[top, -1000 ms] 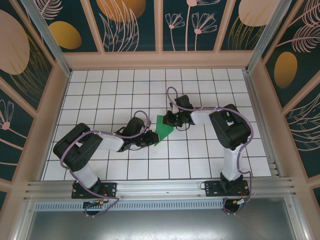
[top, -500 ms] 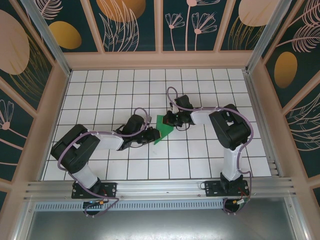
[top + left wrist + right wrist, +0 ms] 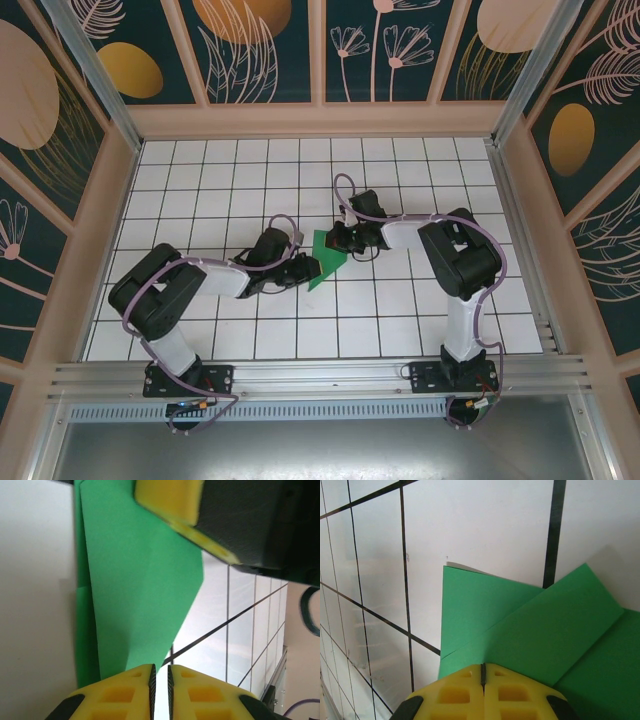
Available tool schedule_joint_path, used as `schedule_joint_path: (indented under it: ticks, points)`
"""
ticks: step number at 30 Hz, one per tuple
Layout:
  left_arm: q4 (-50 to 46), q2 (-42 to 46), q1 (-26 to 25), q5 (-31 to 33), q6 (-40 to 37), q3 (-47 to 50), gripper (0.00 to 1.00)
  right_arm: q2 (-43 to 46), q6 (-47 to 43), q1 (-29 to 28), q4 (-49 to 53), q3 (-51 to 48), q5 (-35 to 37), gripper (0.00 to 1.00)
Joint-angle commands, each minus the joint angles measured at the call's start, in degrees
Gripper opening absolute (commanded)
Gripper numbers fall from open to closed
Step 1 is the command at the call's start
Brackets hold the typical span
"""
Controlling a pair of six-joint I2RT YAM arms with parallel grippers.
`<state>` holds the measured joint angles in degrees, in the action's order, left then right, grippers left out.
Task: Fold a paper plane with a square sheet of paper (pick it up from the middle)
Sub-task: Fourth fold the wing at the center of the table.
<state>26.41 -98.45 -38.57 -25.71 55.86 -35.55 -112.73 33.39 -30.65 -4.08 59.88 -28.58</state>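
Looking at the green sheet of paper (image 3: 326, 262): it's folded into a pointed wedge with layered flaps and crisp creases, lying flat at mid-frame on the white tiled surface (image 3: 400, 170). The left claw (image 3: 161, 672) sits at its lower-left edge, fingers a slit apart; pinching or not, I cannot tell. The right claw (image 3: 482, 672) is squeezed tight, tips over the upper flaps. Dark floral panels (image 3: 260, 50) wall in the surface.
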Motion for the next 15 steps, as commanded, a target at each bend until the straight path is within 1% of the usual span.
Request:
schedule_joint_path:
  ticks: [1, 12, 15]
  points:
    - [0.3, -1.6, -0.2, -1.4, 1.0, 1.7, 0.18, -4.7, -1.1, -0.4, 5.1, -1.4, 6.2, 0.01]
    - [0.2, -1.9, -1.1, -0.7, 1.9, 3.5, 0.18, -5.0, -1.0, -0.4, 5.1, -1.6, 6.3, 0.01]
    - [-0.1, -1.9, -1.5, -0.4, 2.2, 4.1, 0.16, -5.0, -0.9, -0.4, 5.1, -1.5, 6.3, 0.01]
